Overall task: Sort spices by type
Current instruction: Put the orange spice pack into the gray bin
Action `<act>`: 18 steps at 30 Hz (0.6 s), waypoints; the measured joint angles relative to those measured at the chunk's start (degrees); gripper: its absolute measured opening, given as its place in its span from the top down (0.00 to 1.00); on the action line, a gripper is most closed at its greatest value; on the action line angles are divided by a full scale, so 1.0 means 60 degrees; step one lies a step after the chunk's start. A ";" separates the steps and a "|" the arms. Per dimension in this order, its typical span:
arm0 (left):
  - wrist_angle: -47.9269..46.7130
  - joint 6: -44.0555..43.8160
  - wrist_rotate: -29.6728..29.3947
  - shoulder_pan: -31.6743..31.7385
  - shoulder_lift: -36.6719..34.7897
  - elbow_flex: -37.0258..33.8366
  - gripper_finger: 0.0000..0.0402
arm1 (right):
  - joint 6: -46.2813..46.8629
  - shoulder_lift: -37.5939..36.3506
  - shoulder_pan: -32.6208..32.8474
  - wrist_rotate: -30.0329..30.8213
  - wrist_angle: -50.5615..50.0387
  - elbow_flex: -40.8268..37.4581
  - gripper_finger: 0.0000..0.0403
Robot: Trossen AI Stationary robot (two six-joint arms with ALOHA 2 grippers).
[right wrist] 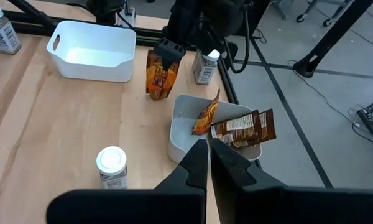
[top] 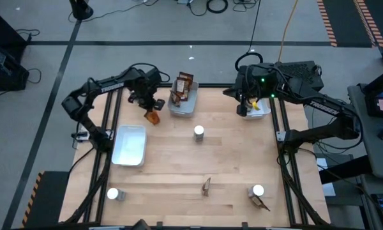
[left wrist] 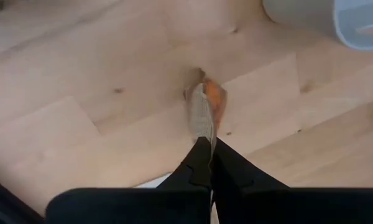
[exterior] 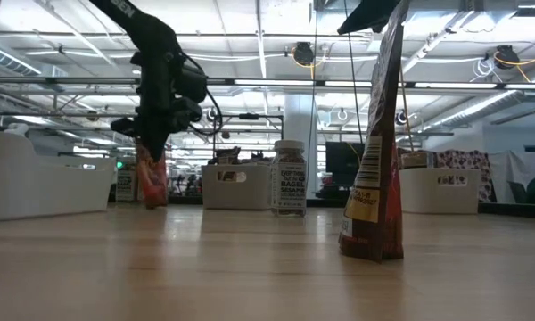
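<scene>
My left gripper (top: pixel 150 106) is shut on an orange packet (top: pixel 154 117), between the white tray (top: pixel 129 144) and a grey tray (top: pixel 184 107) that holds dark-brown and orange packets (right wrist: pixel 235 128). In the right wrist view the packet (right wrist: pixel 161 76) hangs under the fingers. My right gripper (right wrist: pixel 208 148) is shut and holds nothing; it stays raised at the far right over another tray (top: pixel 260 110). A white-capped jar (top: pixel 198 132) stands mid-table. My left gripper pinches the orange packet's top edge (left wrist: pixel 203 132) between its two fingers. The fingers come from above, pointing down. The packet hangs upright below them, its lower end (exterior: pixel 152 201) close to the table; whether it touches the wood I cannot tell.
One jar (top: pixel 113 193) stands at the near left. A packet (top: pixel 207 186) stands near the front edge, and a white-topped jar (top: pixel 257 190) with a packet (top: pixel 262 204) is at the near right. Another jar (right wrist: pixel 205 66) stands beyond my left gripper.
</scene>
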 joint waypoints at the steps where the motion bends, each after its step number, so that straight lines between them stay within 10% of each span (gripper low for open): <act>1: 0.0044 0.0138 0.0003 0.0000 0.0051 0.0000 0.99 | 0.0000 0.0000 0.0000 0.0000 -0.0018 0.0000 1.00; 18: -0.0015 0.1650 0.0229 -0.0004 0.0173 0.0519 0.65 | -0.0073 0.0000 -0.0004 0.0058 0.0024 0.0000 1.00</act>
